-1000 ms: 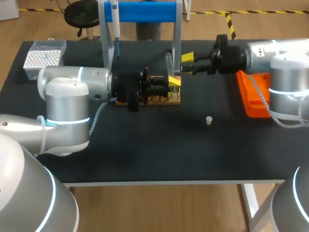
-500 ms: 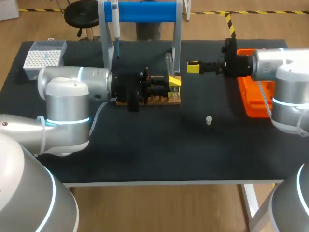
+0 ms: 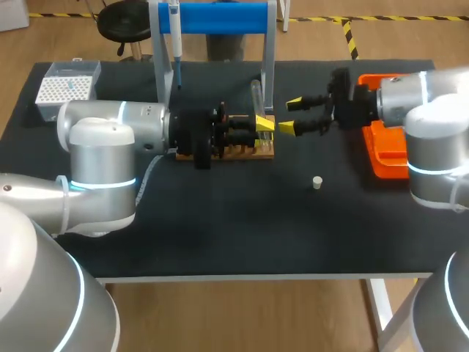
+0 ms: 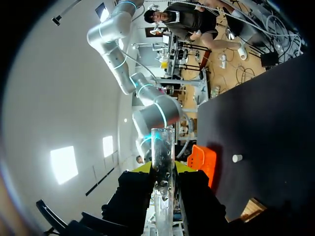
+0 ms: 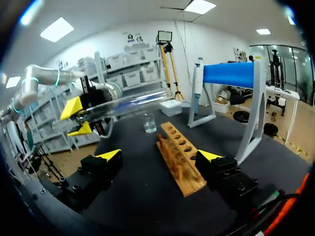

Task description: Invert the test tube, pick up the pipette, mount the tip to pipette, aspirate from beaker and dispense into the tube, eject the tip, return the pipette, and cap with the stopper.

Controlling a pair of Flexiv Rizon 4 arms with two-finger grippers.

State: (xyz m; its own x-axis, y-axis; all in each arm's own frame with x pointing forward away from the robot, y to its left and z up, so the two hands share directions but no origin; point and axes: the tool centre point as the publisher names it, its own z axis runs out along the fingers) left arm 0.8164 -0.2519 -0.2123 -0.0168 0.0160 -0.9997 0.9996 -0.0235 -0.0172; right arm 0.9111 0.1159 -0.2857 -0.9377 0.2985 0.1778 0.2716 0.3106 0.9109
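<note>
test tube (image 3: 256, 99): likely light, slick, fragile glass; left claw (image 3: 264, 123) grasped it near one end; right claw (image 3: 291, 116) stood released beside.

The left arm (image 3: 102, 158) and right arm (image 3: 432, 110) are stout silver-grey cylinders with rounded joint caps and thin glowing blue rings. The left pincer (image 3: 262, 125) and right pincer (image 3: 290, 116) are black with yellow wedge tips. Small screws (image 5: 75, 187) stud the right one's finger blocks. A pale cable (image 3: 149, 178) loops under the left arm.
</note>
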